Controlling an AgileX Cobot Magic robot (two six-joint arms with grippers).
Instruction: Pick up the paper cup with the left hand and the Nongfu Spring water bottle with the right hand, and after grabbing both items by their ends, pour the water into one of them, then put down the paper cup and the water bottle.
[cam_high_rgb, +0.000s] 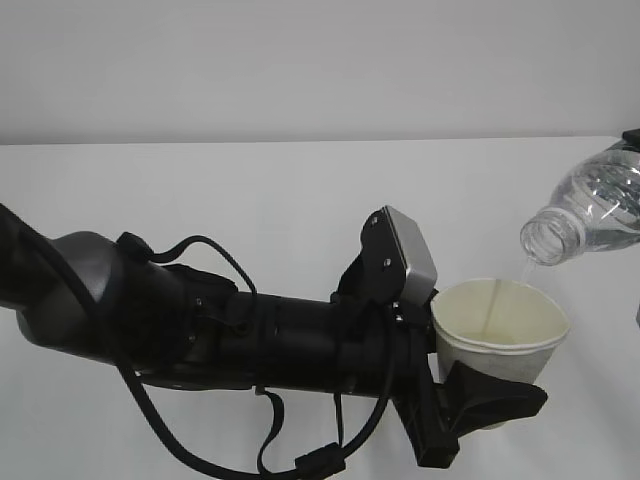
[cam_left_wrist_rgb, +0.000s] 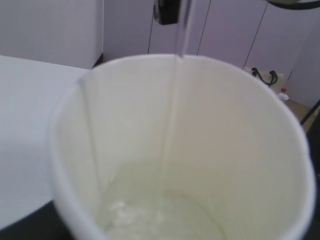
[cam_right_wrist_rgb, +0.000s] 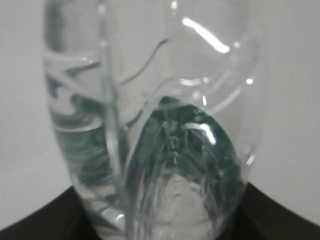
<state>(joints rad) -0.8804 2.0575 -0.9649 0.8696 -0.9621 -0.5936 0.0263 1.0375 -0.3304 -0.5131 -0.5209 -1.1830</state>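
Clear plastic marks the Nongfu Spring water bottle (cam_high_rgb: 590, 212), which is tipped mouth-down at the right edge of the exterior view so that its open neck sits above and just to the right of the paper cup (cam_high_rgb: 498, 333). A thin stream of water (cam_high_rgb: 522, 270) is seen falling from the neck onto the cup's far inner wall, and in the left wrist view a shallow pool is visible at the bottom of the cup, so the pouring step is judged to be under way, with the putting-down yet to come. The cup is held upright and lifted off the white table (cam_high_rgb: 200, 190) by the left hand (cam_high_rgb: 470, 395), presumably so that its rim can be brought under the bottle; the black fingers are closed around the lower part of the cup, one seen wrapping its near side and base. The right hand (cam_right_wrist_rgb: 40, 220) is shown only as dark shapes at the bottom corners of the right wrist view, on either side of the bottle's base end, which fills that view; the bottle is taken to be gripped there, since it is carried in the air.
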